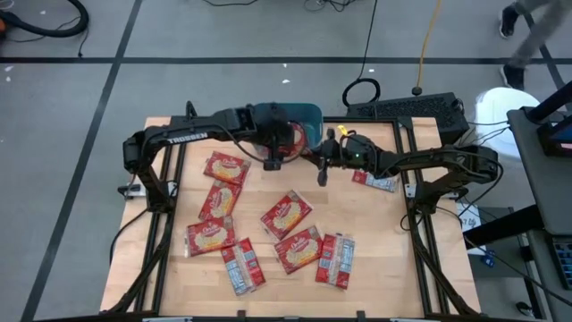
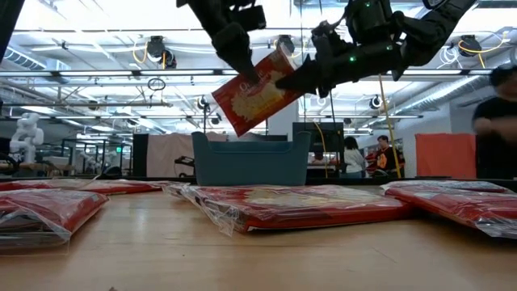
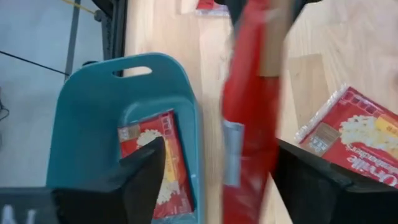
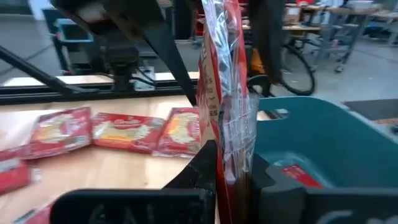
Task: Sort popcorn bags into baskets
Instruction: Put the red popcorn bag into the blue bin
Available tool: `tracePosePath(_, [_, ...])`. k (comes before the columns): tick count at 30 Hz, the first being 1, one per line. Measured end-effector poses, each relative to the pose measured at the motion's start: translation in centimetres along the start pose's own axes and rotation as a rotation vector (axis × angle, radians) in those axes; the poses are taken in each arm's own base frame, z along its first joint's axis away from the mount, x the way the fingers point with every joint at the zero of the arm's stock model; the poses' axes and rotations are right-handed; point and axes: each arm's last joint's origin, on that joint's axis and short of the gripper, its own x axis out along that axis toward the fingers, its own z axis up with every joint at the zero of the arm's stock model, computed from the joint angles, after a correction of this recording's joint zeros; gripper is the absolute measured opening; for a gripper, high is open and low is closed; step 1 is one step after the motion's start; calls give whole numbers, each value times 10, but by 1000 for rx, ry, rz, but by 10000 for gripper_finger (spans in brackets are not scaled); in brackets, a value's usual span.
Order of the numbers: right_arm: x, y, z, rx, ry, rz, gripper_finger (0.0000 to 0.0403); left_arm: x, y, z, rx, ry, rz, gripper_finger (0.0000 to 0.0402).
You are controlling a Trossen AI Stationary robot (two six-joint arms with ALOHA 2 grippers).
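A red popcorn bag (image 2: 254,95) hangs tilted in the air just above the teal basket (image 1: 304,114). My right gripper (image 4: 233,155) is shut on it. My left gripper (image 3: 219,144) is open, with one finger on each side of the bag, which shows edge-on (image 3: 249,124) and touches neither. One popcorn bag (image 3: 158,155) lies flat on the basket's floor. Several more popcorn bags (image 1: 286,215) lie flat on the wooden table, nearer its front edge. My right gripper pinches the bag's upper end (image 4: 229,134) between its two fingers, coming in level from the table's right side. The bag is lifted clear of the table and the basket. It stands on edge ahead of the fingers, its free end (image 2: 230,109) slanting down toward the left.
The basket (image 2: 250,159) stands at the table's far edge in the middle. One packet (image 1: 375,181) lies under my right arm. Black frame rails (image 1: 413,192) run along the table's left and right sides. People stand in the room beyond the table.
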Motion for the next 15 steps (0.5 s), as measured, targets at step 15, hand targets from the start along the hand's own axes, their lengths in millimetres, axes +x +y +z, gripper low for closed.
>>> tracePosePath(15, [-1,-6,-2,2,22,-7,15,13,-3,-10,2,-13,3,173])
